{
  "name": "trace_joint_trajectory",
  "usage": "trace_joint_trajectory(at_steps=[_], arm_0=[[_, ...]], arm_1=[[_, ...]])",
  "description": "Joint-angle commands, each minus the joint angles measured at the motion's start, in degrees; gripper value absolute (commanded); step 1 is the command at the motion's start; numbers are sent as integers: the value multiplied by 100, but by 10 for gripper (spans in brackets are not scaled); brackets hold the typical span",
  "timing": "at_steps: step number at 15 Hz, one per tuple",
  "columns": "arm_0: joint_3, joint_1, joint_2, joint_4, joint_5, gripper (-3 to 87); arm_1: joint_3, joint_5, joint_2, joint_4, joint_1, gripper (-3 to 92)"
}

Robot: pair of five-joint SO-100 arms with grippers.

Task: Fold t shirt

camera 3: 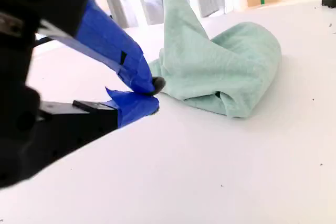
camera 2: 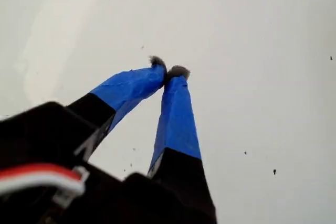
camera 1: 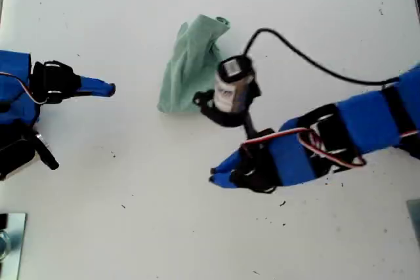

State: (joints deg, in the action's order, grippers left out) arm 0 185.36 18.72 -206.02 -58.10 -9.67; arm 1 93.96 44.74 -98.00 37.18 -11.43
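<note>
- My second gripper has its tips pressed together on nothing, with the t shirt lying near, straight ahead.
- My first gripper is also closed and empty over the bare table.
- The t shirt lies crumpled mid-table, its long axis running toward the exterior view's top.

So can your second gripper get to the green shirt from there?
Probably yes. My second gripper points toward the t shirt, and only bare table lies between them, so nothing blocks the way. Its jaws are shut, so it would have to open first.
</note>
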Motion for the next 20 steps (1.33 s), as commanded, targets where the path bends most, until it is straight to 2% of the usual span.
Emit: trace_joint_trajectory(at_steps=[1, 3, 5, 7, 9, 10, 11, 12, 13, 15, 17, 18, 20], arm_0=[[70, 0, -44, -44, -9, -1], [70, 9, -44, -44, -9, -1], [70, 35, -44, -44, -9, -1], [70, 0, -44, -44, -9, -1], [70, -9, -44, -44, -9, -1], [70, -9, -44, -44, -9, -1], [70, -9, -44, -44, -9, -1], [70, -9, -44, -44, -9, -1], [70, -9, -44, -44, -9, -1], [70, -193, -44, -53, 62, 7], [53, -229, -44, 0, 44, 81], [44, -176, -44, 44, 70, 86], [53, 53, -44, -79, 35, 94]], arm_1=[[-694, 123, 149, -35, -79, 26], [-686, 105, 141, 88, 44, 26], [-791, 448, 114, 316, 650, 25], [-1055, 1055, 272, 536, 1960, 25], [-1283, 1239, 1151, -483, 3876, 25], [-2312, 1107, 2470, -800, 4834, 25], [-4553, 1327, 4245, -439, 5590, 25], [-5581, 879, 4992, -677, 6188, 25], [-5590, 738, 4597, -562, 6539, 25], [-5405, 1151, 3727, 281, 6653, 25], [-4825, 1556, 3006, 1415, 6381, 25], [-4166, 1731, 2452, 1995, 6152, 25], [-2048, 1811, 835, 2276, 5625, 25]])
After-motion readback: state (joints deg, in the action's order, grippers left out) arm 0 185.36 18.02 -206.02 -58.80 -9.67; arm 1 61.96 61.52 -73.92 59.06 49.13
